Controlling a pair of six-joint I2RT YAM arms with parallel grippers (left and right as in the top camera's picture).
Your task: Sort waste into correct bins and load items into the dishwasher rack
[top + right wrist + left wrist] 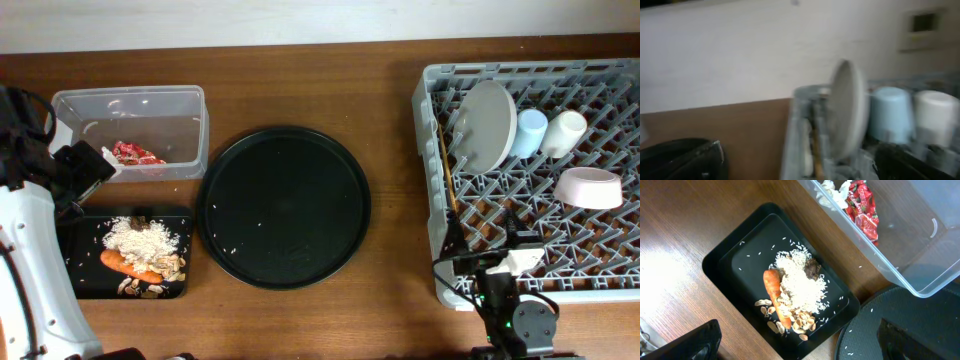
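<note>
The shallow black tray (pixel 85 275) (pixel 740 255) holds white rice (pixel 797 282), an orange carrot (pixel 774 287) and brownish bits (pixel 797 320). The clear tub (pixel 190 105) (pixel 920 255) holds the red wrapper (pixel 862 207) and white paper (pixel 832 192). The grey rack (pixel 600 250) holds the plate (pixel 485 125), blue cup (pixel 530 132), white cup (pixel 563 132), bowl (pixel 588 187) and chopsticks (pixel 447 180). I cannot make out the fork. My left gripper (pixel 800 345) is open and empty above the black tray. My right gripper (pixel 805 167) is open at the rack's front left; its view is blurred.
A large round black tray (pixel 283 207) with a few rice grains lies between the bins and the rack. The bins sit at the table's left, close to my left arm. The rack sits at the table's right.
</note>
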